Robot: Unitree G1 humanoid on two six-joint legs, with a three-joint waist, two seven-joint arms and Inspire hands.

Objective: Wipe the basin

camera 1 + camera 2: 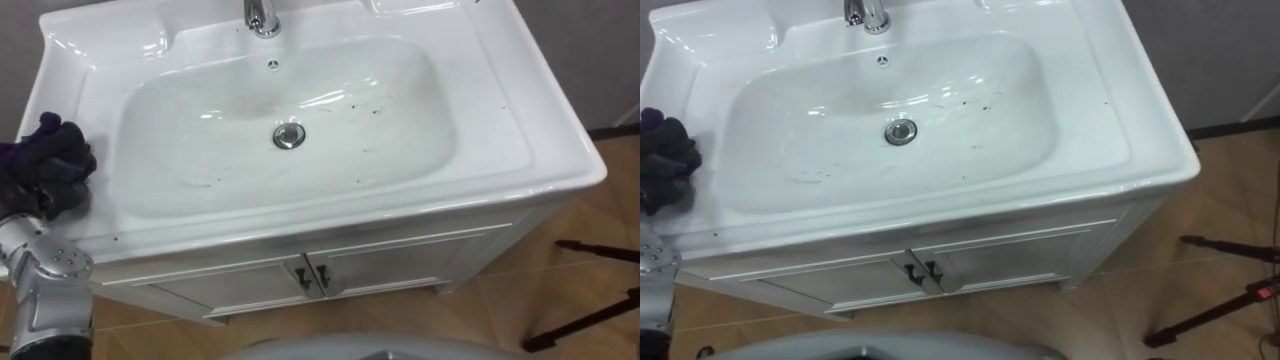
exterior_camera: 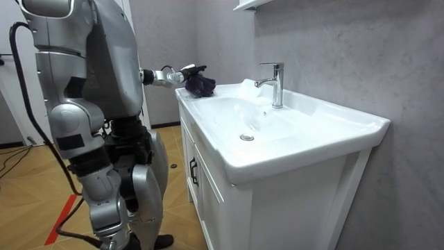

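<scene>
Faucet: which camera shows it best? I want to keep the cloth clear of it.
The room view. It shows the whole faucet from the side, upright at the back of the basin, spout over the bowl. Both eye views cut it off at the top edge, leaving just its base.

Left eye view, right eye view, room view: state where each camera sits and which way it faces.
Left eye view: on the robot's head, looking down at the basin; the left robot hand and forearm show at the dark cloth on its left rim.
Right eye view: beside it, same downward look; the wrist shows at lower left.
Room view: standing at the robot's right, facing along the basin past the tap; the robot's standing body shows.
Shared: basin, tap, drain, dark cloth.
</scene>
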